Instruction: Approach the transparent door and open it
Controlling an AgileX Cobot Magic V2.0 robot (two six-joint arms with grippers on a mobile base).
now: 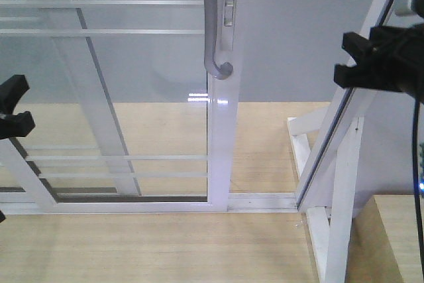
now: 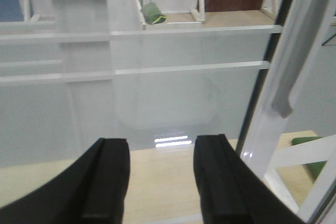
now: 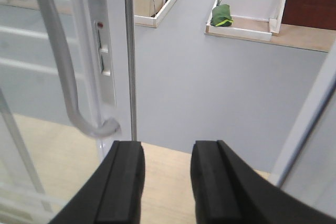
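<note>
Door (image 1: pixel 222 144) straight ahead in the front view: glass and thin white bars fill the left, and the handle (image 1: pixel 210 24) hangs down its right-hand upright. From there, bare track (image 1: pixel 262 200) runs to a leaning white frame (image 1: pixel 334 124). The left gripper (image 1: pixel 16 105) sits at the left edge before the glass. The right gripper (image 1: pixel 348 57) is right of the handle and well apart from it.

The left wrist view shows that gripper's jaws standing apart with nothing between, facing glass and bars. A blurred grey bar at its right is probably the handle.

The right wrist view shows the right jaws also parted and empty, with the handle up and to their left. It also shows the gap between handle and upright, which the front view flattens, and the latch plate (image 3: pixel 105 56) close up.

To do this well, I judge the right gripper should swing left, slip one jaw into that gap and close on the handle's straight part, then pull leftward along the track, never out from the glass
</note>
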